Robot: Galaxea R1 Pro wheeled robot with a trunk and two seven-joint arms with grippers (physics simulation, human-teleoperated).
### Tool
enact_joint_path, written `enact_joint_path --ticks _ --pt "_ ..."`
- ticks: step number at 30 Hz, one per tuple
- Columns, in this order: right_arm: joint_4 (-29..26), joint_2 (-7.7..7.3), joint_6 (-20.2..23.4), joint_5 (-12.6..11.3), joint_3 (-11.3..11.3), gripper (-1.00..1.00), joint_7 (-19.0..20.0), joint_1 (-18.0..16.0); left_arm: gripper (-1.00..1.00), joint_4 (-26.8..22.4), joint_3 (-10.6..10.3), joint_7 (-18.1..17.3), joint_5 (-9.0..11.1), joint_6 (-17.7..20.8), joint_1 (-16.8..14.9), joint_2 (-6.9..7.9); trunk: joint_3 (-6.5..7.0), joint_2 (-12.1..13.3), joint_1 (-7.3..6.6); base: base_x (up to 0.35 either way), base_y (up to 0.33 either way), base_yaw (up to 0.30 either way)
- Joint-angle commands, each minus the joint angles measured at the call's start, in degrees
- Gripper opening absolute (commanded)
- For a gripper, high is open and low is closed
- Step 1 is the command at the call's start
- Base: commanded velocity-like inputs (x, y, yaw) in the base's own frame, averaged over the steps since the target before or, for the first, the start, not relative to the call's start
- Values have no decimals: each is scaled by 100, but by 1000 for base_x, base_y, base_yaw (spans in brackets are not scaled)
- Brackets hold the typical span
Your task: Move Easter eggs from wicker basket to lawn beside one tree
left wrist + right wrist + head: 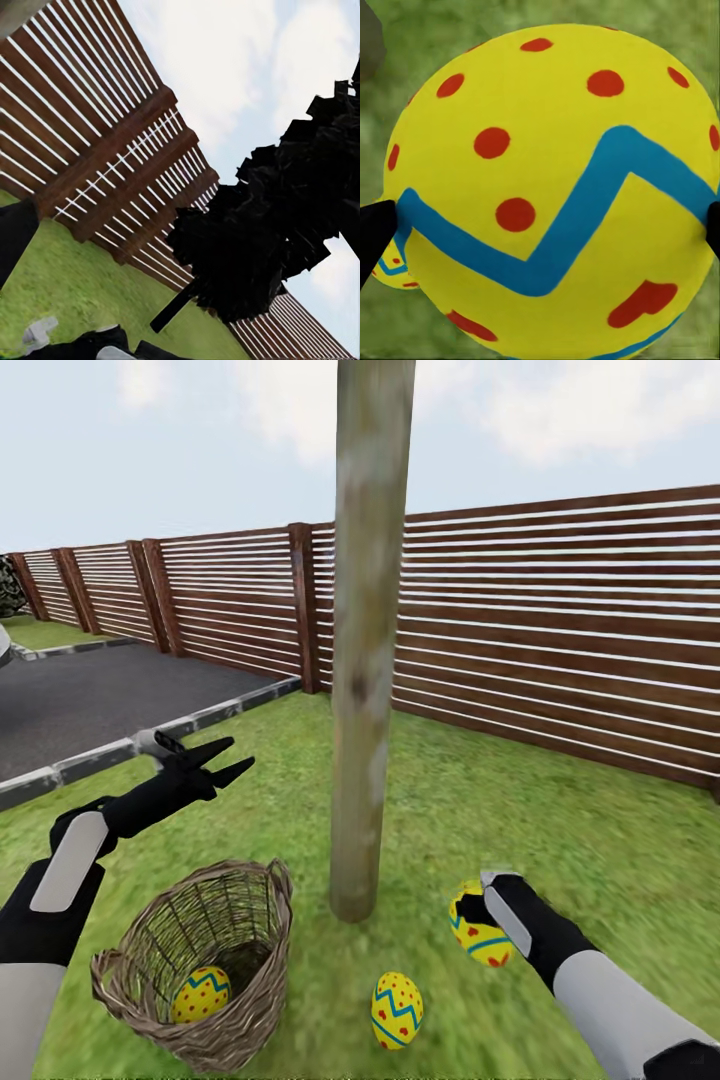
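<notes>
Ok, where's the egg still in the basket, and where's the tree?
Egg in the basket (201, 994): head view, on its yellow shell with the blue zigzag.
Tree (366, 660): head view, on the middle of the pale trunk.

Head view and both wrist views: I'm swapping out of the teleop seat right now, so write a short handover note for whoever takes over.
Right gripper: shut on a yellow Easter egg with red dots and blue zigzag, low over the green lawn right of the pale grey-green tree trunk.
Left gripper: open, empty, raised above the brown woven wicker basket.
Done: one egg lies on the grass near the trunk's base.
Left: set down the held egg by the same tree, then fetch the last egg from the basket.
</notes>
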Motion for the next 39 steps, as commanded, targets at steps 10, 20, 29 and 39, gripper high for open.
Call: enact_joint_path --ticks 10,20,29,39 --pt "1448 886 -844 145 381 -100 -63 -16 100 3 13 -16 3 -70 -3 -10 -185 -405 219 0 0 0" --pt "1804 884 -1757 575 383 -100 -262 -39 100 1 5 -16 20 -69 -3 -9 -365 -806 438 0 0 0" --pt "1802 875 -2083 624 383 -100 -291 -40 100 -100 21 -17 20 -61 -6 4 -564 -818 461 0 0 0" --pt "1797 912 -2335 1078 390 -100 -282 -40 100 -109 14 -25 21 -51 -7 0 -786 -832 487 0 0 0"
